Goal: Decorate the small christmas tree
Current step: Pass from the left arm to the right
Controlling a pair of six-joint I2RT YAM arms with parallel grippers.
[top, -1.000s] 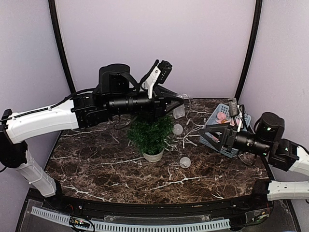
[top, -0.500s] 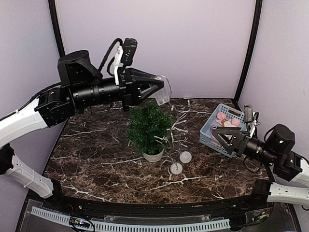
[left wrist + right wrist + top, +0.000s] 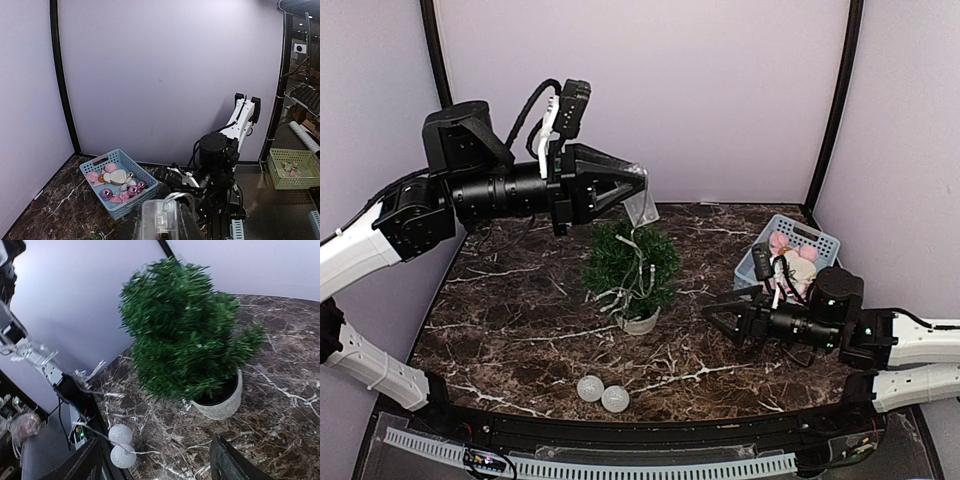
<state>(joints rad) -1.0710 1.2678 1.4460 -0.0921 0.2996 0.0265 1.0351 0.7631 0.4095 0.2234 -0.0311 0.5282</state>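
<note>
We see plain lilac walls (image 3: pixel 720 90) with black corner posts (image 3: pixel 433 40) rising beyond the left tool (image 3: pixel 640 188), and a dark, white-veined marble tabletop (image 3: pixel 510 320) spread beneath it.

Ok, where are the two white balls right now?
In the top view the two white balls hang side by side from the string, towards the near edge of the table, just left of centre, in front of the small christmas tree.

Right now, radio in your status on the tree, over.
Left fingers shut on clear box above tree. Right fingers open, beside tree. String draped on tree; two white balls hanging from it.
</note>
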